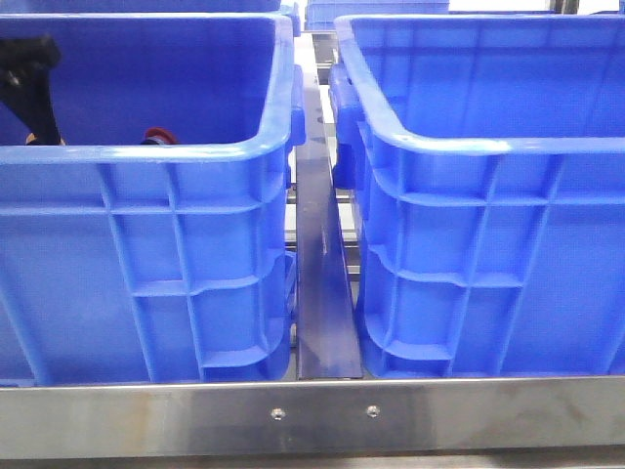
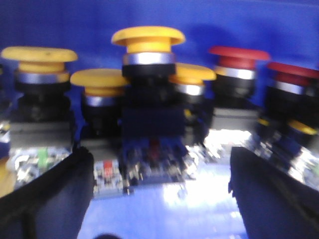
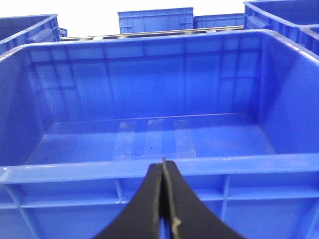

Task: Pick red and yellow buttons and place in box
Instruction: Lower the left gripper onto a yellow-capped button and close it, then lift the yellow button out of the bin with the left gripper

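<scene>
L gripper (image 2: pixel 159 189): broad matte black fingers (image 2: pixel 47 196), rounded edges, blurred. R gripper (image 3: pixel 163 204): black curved fingers (image 3: pixel 149 209), pale worn seam line. Black arm (image 1: pixel 29 83) segment.

Two blue crates, left crate (image 1: pixel 146 264) and right crate (image 1: pixel 488 264), sit side by side on a steel-railed bench (image 1: pixel 312 415).
</scene>
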